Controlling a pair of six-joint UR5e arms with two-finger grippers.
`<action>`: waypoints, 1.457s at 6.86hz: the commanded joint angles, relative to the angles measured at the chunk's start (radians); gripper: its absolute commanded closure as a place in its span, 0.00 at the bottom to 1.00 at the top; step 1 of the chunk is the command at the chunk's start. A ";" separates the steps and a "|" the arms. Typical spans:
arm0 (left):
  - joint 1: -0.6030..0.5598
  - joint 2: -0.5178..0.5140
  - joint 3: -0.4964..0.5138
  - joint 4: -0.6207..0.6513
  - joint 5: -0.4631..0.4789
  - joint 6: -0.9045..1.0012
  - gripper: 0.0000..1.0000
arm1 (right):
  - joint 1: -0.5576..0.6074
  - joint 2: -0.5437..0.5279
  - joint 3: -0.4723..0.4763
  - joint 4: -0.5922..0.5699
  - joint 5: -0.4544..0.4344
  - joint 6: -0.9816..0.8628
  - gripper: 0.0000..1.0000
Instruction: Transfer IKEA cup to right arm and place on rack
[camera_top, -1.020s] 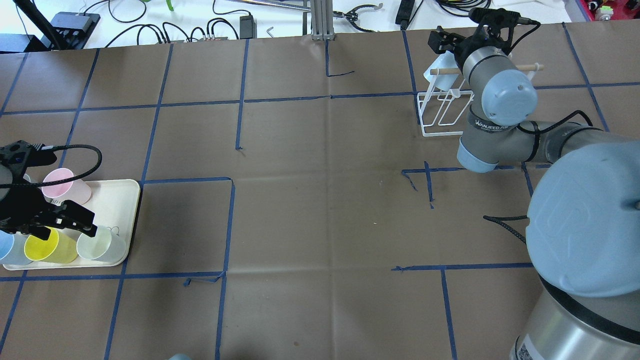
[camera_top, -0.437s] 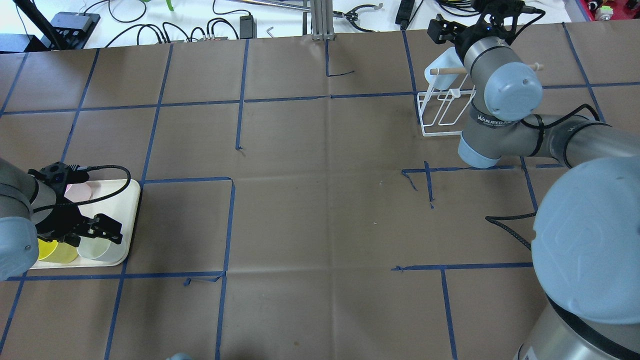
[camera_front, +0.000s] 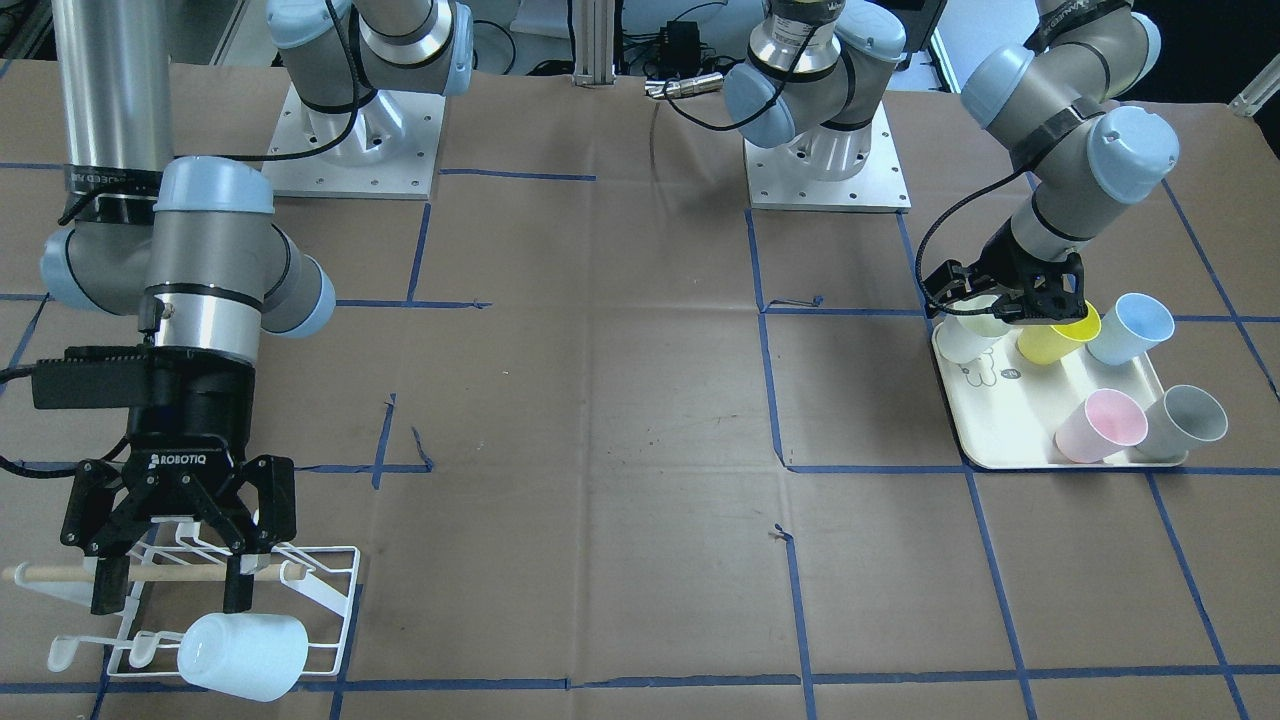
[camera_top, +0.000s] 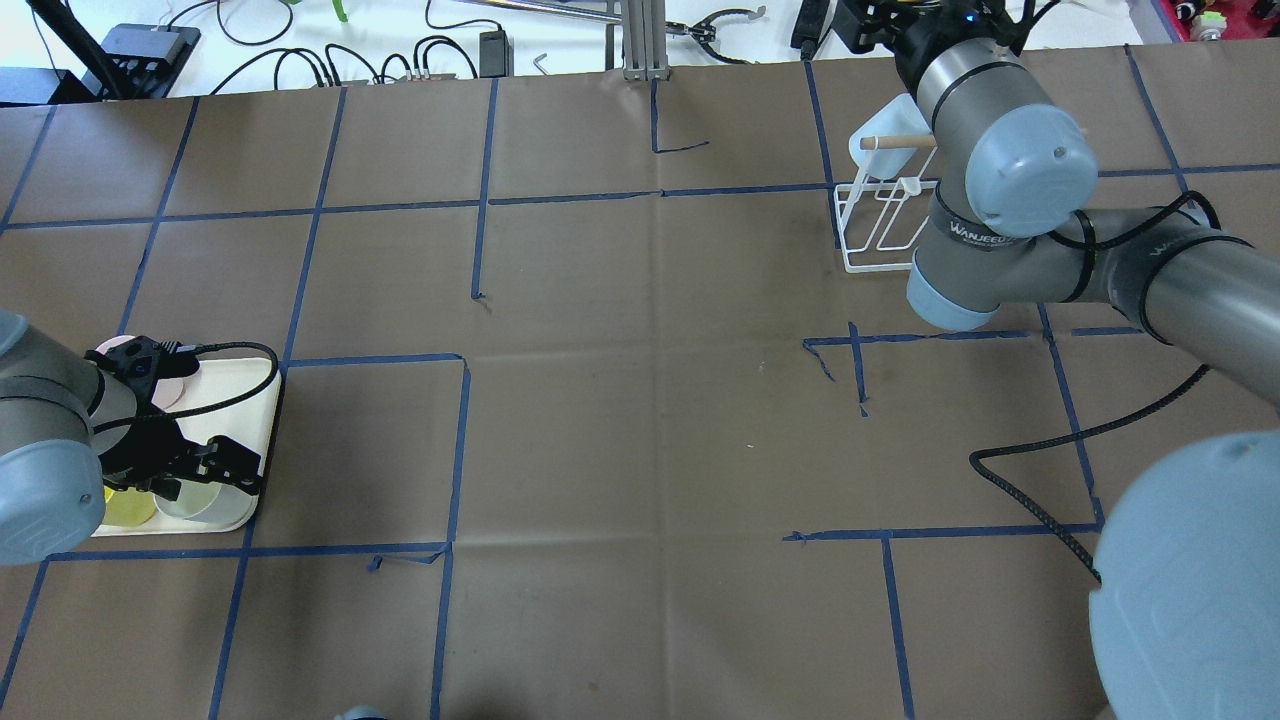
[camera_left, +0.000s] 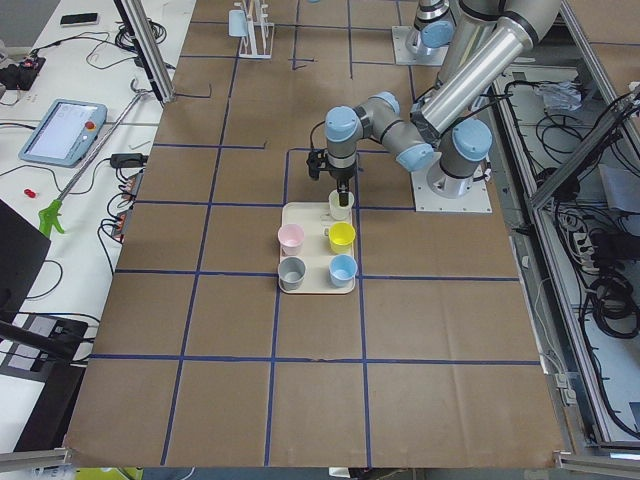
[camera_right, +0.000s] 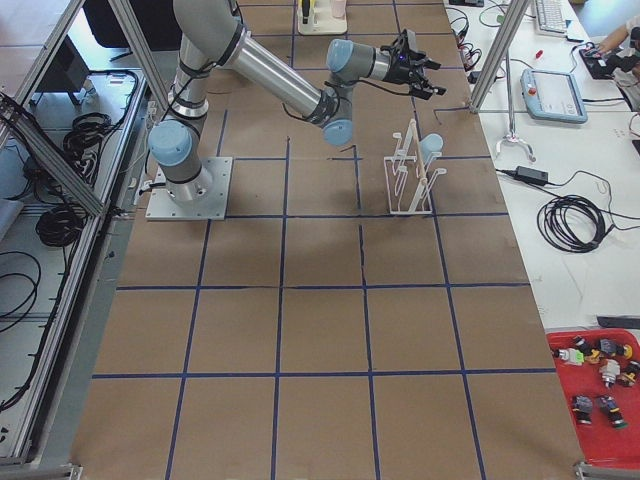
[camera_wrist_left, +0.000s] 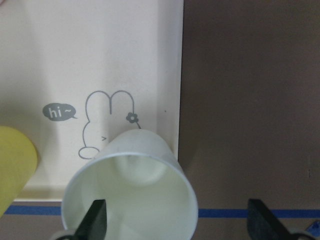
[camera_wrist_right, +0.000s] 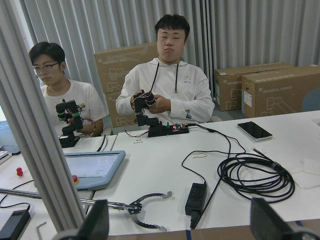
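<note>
Left wrist-mounted view carries the relation that matters. The pale cup (camera_wrist_left: 131, 192) stands upright at the corner of the tray (camera_wrist_left: 100, 50), just beside the edge that runs from 12 to 6 o'clock. Its mouth opens straight up at the camera, so its long axis points at the left claw (camera_wrist_left: 177, 222) rather than lying across it.

The claw is spread wide and holds nothing. One finger (camera_wrist_left: 95, 220) hangs over the open mouth. The other (camera_wrist_left: 262, 220) hangs well outside, over the bare table (camera_wrist_left: 250, 100) past the tray edge. The cup's centre therefore sits toward 9 o'clock from the claw's middle, and only the wall at the cup's 3 o'clock lies between the fingers. Closing here would likely pinch that wall, not wrap the body. A yellow cup (camera_wrist_left: 14, 167) stands close at 9 o'clock, which favours such a rim grip.

The left arm is plainly the nearer one. In the front-facing view the right claw (camera_front: 172, 598), also spread and empty, hangs over the rack (camera_front: 318, 548), high above its dowel (camera_front: 50, 573) and pointing nearly level away from it. That puts it well apart from the tray, above a blue cup (camera_front: 243, 655) already hung.
</note>
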 joint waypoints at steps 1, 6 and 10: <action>-0.001 -0.005 0.004 -0.007 0.012 0.003 0.59 | 0.051 -0.117 0.062 0.032 0.003 0.061 0.00; 0.000 0.010 0.031 0.002 0.005 0.012 1.00 | 0.088 -0.206 0.212 0.005 0.213 0.492 0.00; -0.136 0.003 0.424 -0.364 -0.032 -0.004 1.00 | 0.091 -0.332 0.356 -0.005 0.241 0.899 0.00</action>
